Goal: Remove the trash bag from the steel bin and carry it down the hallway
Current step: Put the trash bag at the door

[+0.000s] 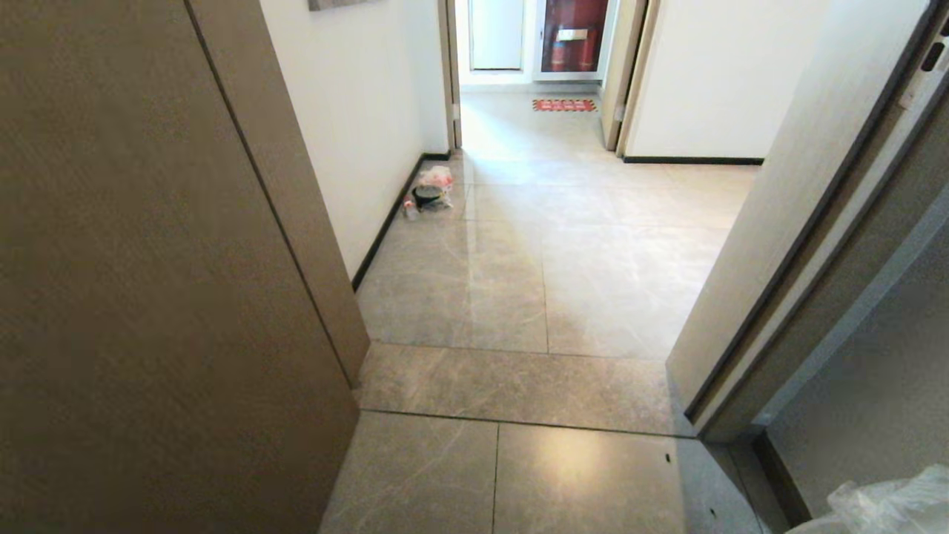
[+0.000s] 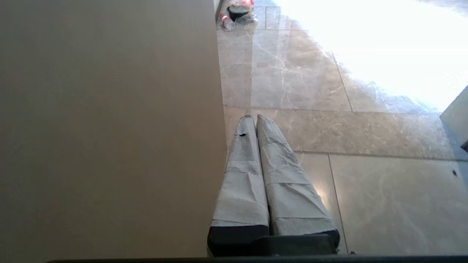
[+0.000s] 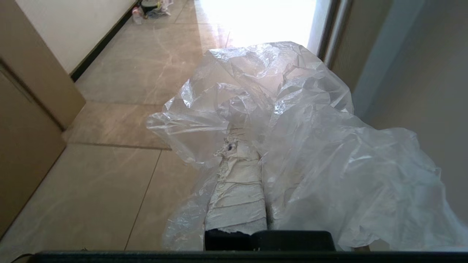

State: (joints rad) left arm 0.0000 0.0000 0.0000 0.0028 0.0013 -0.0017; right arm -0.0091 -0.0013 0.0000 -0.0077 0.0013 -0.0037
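Fingers [image 3: 237,160] on the right arm pinch the bag [image 3: 292,120] tight so it rides along down the hallway [image 1: 549,245].

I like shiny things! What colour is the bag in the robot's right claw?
The trash bag is clear, glossy and crinkled. The right wrist view shows it best.

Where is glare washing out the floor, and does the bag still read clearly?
Left wrist view: hallway floor blown white ahead. Right wrist view: same glare beyond the trash bag, whose crinkles stay sharp around the shut right gripper. Head view: only a soft sheen, the bag's corner visible at the lower right.
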